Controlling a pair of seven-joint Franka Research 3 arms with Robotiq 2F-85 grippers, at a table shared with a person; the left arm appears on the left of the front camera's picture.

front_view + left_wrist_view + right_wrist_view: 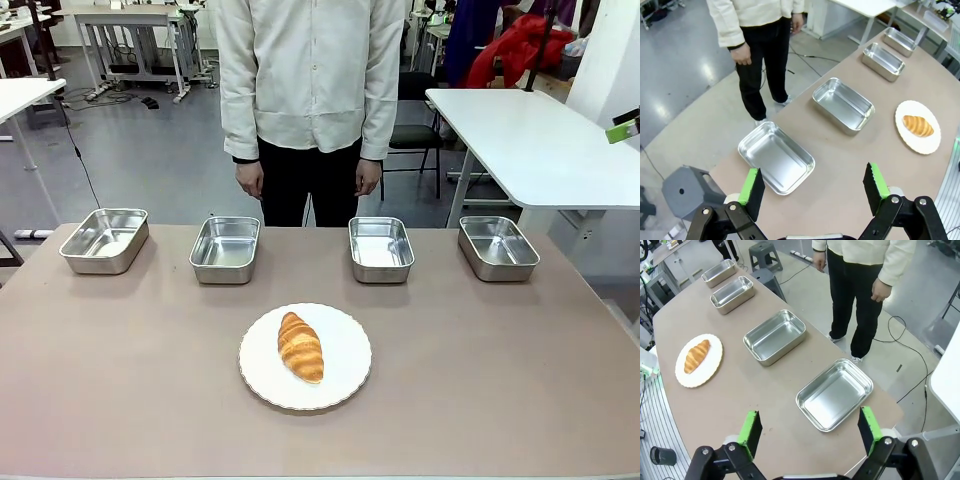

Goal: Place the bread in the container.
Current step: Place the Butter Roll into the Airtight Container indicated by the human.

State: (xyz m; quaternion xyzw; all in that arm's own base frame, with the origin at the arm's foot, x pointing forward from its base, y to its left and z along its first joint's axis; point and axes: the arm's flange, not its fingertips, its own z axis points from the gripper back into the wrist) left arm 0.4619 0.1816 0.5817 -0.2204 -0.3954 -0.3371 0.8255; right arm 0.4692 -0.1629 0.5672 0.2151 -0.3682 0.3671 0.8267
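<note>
Fingers of the left pincer (812,175) stand spread wide and empty, green pads apart, above the brown worktop (850,170) well to the left of the round white plate (920,146). The right pincer (809,419) is spread just as wide and empty, well to the plate's right.

Closest ahead of the left pincer is the outer left tray (776,157); closest ahead of the right pincer is the outer right tray (835,394). The inner left tray (225,249) and the inner right tray (381,249) sit beyond the plate, one to each side of it, so the four stainless-steel trays form one row past the plate, apart from each other, all showing bare shiny bottoms.

The croissant (301,346) lies uncovered on the plate, set at a slant, touching no tray. Bare worktop runs from the plate to the row of trays.

Beyond the trays, on the far side from the plate, a person (310,80) in a pale jacket and black trousers stands with both hands hanging at the sides.

The left wrist view adds a grey stool (687,187) on the floor by the worktop's corner. The right wrist view adds a dark cable (900,330) looped on the floor behind the person. The front view adds a white table (540,140) farther back, to the plate's right.
</note>
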